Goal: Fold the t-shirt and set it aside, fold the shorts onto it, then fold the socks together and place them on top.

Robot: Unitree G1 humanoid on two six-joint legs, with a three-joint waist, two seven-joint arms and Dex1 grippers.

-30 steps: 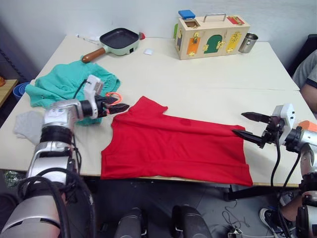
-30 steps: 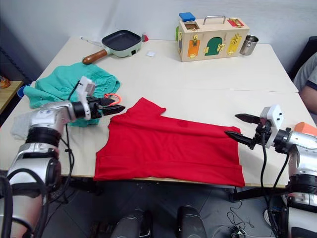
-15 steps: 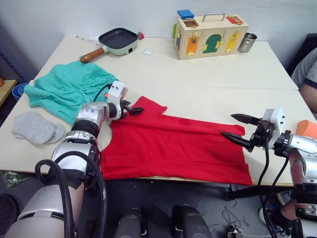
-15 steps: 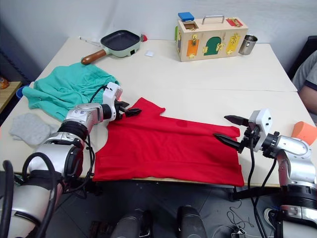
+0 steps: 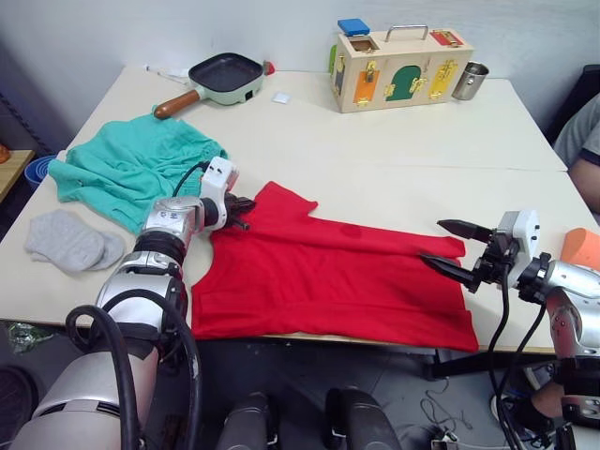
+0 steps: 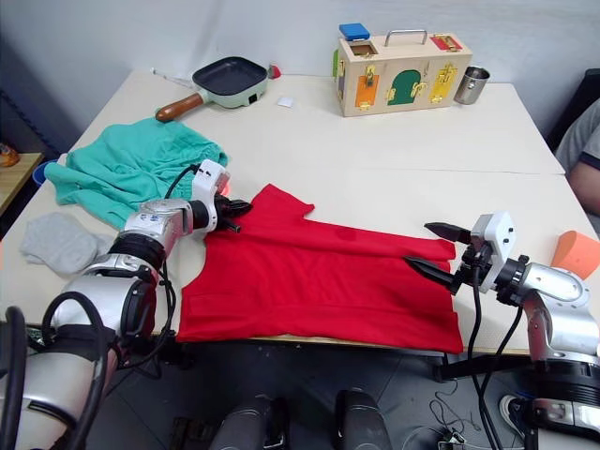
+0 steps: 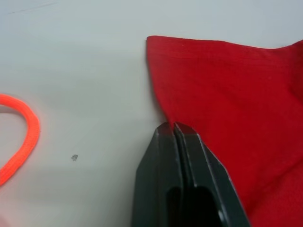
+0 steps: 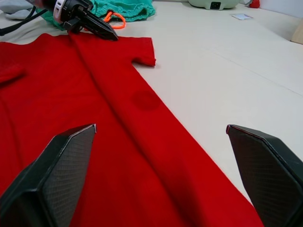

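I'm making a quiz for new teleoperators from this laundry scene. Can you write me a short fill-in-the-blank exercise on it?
1. The left gripper has its fingers ____ at the edge of the t-shirt.
2. The right gripper is ____ over the t-shirt's other end.
3. The socks lie near the shorts, which are ____ in colour.
4. The cord near the left gripper is ____.

Missing words: shut; open; teal; orange

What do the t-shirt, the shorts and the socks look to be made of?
t-shirt: thin matte red woven or jersey cloth, lying flat with soft folds.
shorts: teal crinkled fabric, heavily rumpled, probably light cotton.
socks: pale grey soft knit, thick and fuzzy-looking.
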